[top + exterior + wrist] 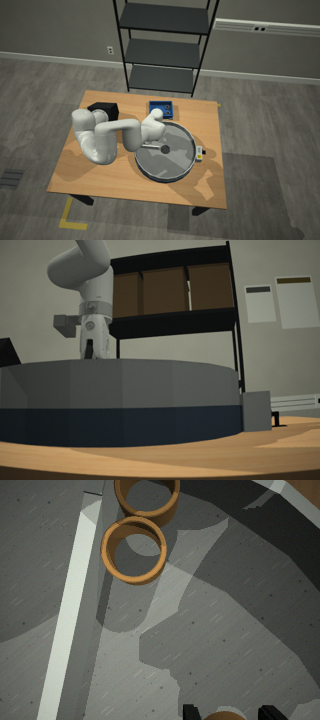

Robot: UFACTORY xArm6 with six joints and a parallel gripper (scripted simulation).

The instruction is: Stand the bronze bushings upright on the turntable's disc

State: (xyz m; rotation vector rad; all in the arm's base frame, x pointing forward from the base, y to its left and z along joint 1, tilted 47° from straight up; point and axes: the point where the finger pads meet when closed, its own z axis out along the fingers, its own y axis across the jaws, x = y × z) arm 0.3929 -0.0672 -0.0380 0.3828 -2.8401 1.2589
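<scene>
- The hand (227, 714) is clamped partway closed on a bronze bushing (225, 714), whose rounded top shows between the two dark fingertips at the bottom edge of the wrist view.
- In the exterior view the hand (90, 353) points straight down, its tips hidden behind the turntable's grey wall (144, 383).
- Beneath it lies the grey disc (225, 630), crossed by a pale raised bar (70, 615).
- Two more bronze bushings stand upright on open ends on the disc, just beside the bar: one (133, 550) in full view, the other (146, 497) touching or nearly touching it and cut by the frame edge.
- From above, the dark hub (164, 149) sits at the disc's centre.
- The blue crate (155, 104) stands on the desk (103, 180) behind the turntable, with two steel bushings (167, 109) inside.
- A black shelf rack (121, 51) stands beyond the desk.
</scene>
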